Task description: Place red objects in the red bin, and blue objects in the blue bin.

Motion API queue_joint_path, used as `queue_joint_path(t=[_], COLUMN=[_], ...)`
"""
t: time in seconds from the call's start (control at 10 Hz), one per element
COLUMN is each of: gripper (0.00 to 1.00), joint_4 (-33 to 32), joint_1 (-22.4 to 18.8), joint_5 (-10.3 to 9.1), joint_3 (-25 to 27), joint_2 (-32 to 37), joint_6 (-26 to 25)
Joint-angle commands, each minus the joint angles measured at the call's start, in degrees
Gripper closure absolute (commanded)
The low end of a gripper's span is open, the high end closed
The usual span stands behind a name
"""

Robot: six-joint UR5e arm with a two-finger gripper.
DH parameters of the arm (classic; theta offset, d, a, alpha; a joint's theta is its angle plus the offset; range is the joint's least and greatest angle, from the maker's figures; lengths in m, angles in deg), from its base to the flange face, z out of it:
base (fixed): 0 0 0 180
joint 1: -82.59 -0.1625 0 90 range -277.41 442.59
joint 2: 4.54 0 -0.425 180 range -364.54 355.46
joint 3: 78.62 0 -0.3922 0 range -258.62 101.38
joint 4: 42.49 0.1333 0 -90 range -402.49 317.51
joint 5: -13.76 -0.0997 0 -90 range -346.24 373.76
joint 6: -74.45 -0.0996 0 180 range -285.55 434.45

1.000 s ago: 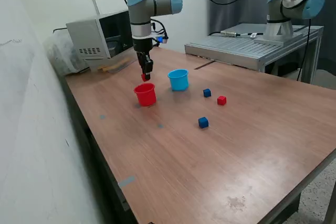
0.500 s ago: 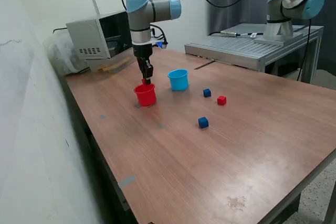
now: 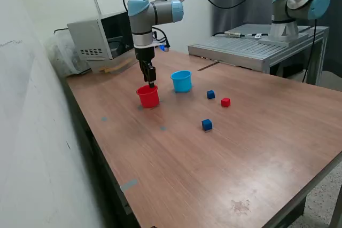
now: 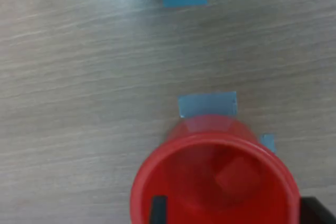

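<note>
While the arm (image 3: 160,4) hangs vertically, parted jaws hover over the red cup (image 3: 148,96) holding a red cube (image 4: 239,178).

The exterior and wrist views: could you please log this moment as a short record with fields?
gripper: right above the red cup, fingers apart
red cup: upright, one red cube lying inside
blue cup: upright, contents not visible
cubes loose on table: red cube, blue cubes and
table: wood-grain

Wooden table (image 3: 224,158), white wall (image 3: 32,105), microwave (image 3: 101,36), grey metal bench (image 3: 256,46).
</note>
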State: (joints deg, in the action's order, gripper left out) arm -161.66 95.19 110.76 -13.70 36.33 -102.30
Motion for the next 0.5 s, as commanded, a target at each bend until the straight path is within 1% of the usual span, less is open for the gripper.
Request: queue_joint_path(t=[0.0,0.2,0.3,0.4], gripper=[0.00,0.00,0.00,0.00], joint_4=[-0.01,0.26,0.52,0.69], joint_1=[0.05,-0.82,-1.61,-3.27], joint_5=[0.02,0.03,-0.24,-0.33], joint_3=[-0.32,0.20,1.69,4.83], joint_2=[-0.09,0.86,4.18,8.65], joint_6=[0.00,0.00,-0.17,-0.17])
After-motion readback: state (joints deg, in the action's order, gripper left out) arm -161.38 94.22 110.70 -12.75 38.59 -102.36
